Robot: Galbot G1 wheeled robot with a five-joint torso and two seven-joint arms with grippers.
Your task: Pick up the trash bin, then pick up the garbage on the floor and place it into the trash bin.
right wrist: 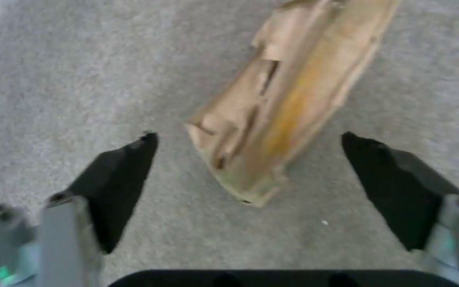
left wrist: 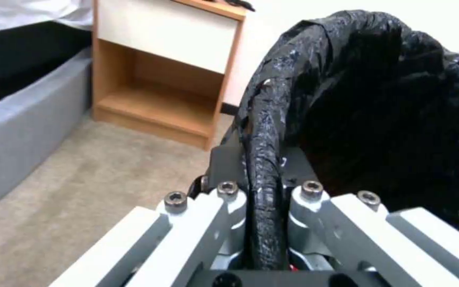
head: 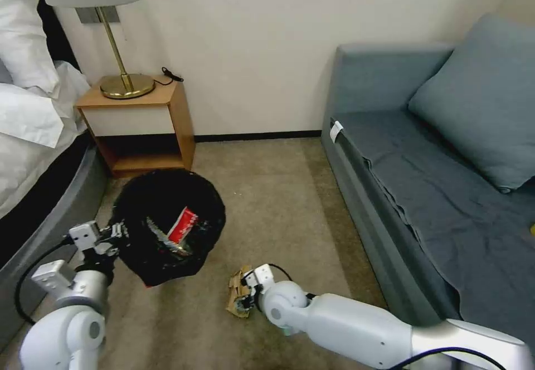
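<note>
The trash bin (head: 167, 225) is held by its rim, which is pinched between the closed fingers of the left gripper (left wrist: 264, 191); the bin is tilted, and a red-and-white wrapper (head: 183, 224) is seen inside its black bag. To the right, the right gripper (right wrist: 248, 137) is lowered over the carpet (head: 278, 191) with its fingers (right wrist: 118, 179) spread wide. A tan crumpled scrap (right wrist: 283, 99) lies between them, apparently untouched by either finger.
</note>
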